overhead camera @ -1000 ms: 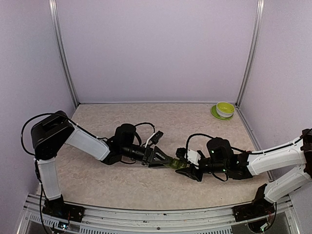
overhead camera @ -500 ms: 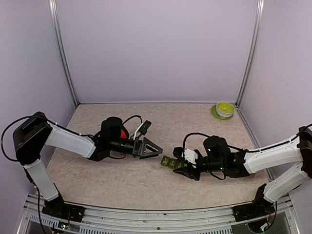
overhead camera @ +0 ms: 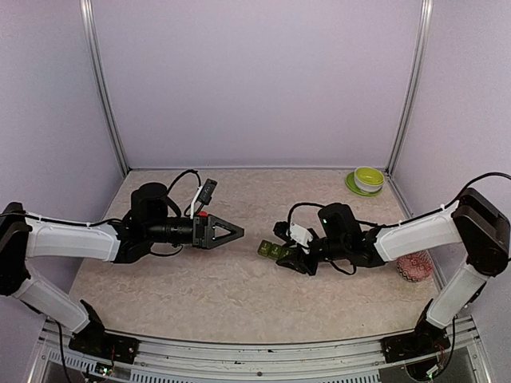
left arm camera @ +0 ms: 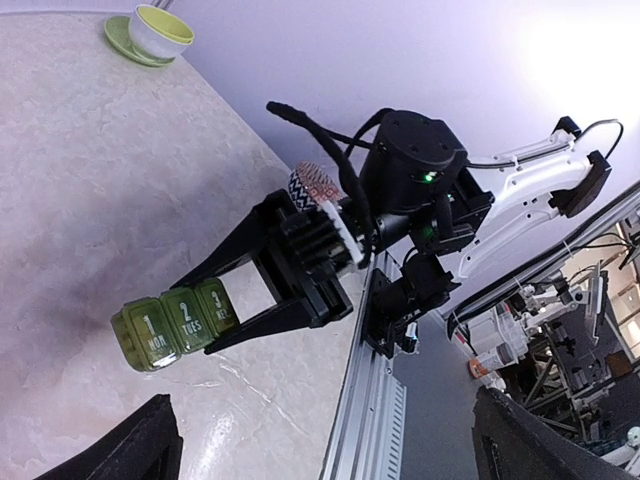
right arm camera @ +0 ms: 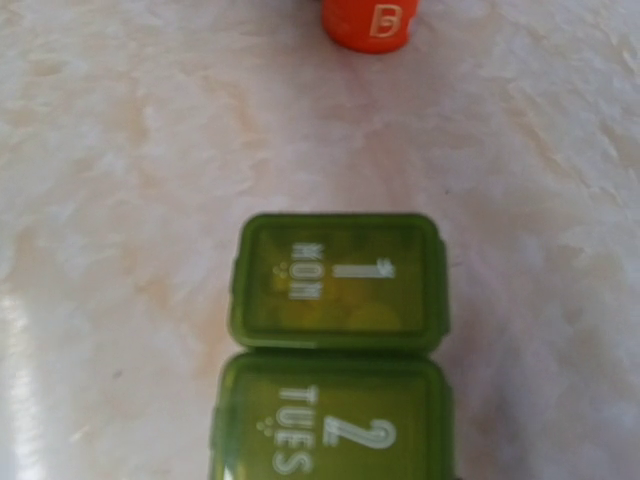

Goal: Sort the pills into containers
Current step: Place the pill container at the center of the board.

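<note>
While the right gripper point(left arm camera: 200, 315) pinches the containers point(overhead camera: 274, 250), its jaws are closed on two opposite sides of the end box marked 3. The rest of the strip of three dark-green boxes juts free from the fingertips. The lids seen from the wrist views are shut and read 1 MON, 2 TUES and 3. The strip sits low over the table point(overhead camera: 239, 295), though the views do not settle whether it touches the surface. Facing the MON end of the strip across a clear gap is the left gripper point(overhead camera: 238, 232), its jaws spread wide with nothing between them. A red-orange bottle point(right arm camera: 370, 22) stands beyond that same MON end, apart from the strip. Well behind the strip and off to its right sits a white bowl with a yellow-green bowl in it, on a green plate. Far to the strip's right, past the right arm, lies a red-and-white patterned round thing point(overhead camera: 414, 266).
</note>
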